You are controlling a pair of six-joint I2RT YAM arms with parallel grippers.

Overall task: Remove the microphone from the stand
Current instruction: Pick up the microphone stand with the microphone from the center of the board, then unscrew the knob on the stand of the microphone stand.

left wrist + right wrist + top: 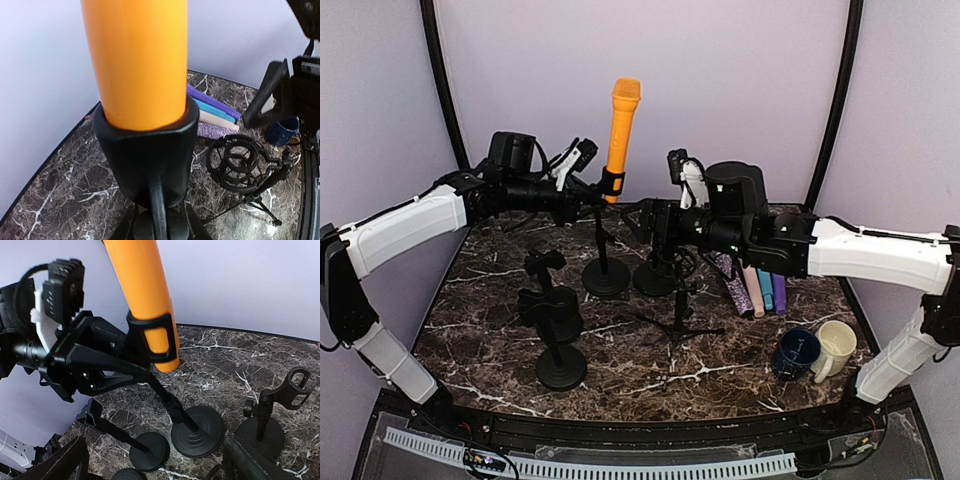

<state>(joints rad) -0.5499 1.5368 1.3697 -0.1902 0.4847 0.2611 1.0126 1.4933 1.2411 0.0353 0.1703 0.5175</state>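
The orange microphone (622, 125) stands upright in the black clip (611, 182) of a stand with a round base (606, 277) at the back middle. My left gripper (592, 200) reaches in from the left and is shut on the stand's neck just under the clip. In the left wrist view the microphone (135, 60) fills the top, the clip (145, 150) sits below it, and the stem (159, 210) runs down between my fingers (120, 225). My right gripper (635, 222) hovers open just right of the stand, its fingers (55, 465) spread wide, holding nothing.
Two empty stands (561, 368) (555, 320) sit at the front left. A shock mount on a tripod (677, 300) stands under the right arm. Coloured sticks (755, 290) lie at the right, with a dark blue mug (797, 352) and a cream mug (837, 345) nearer.
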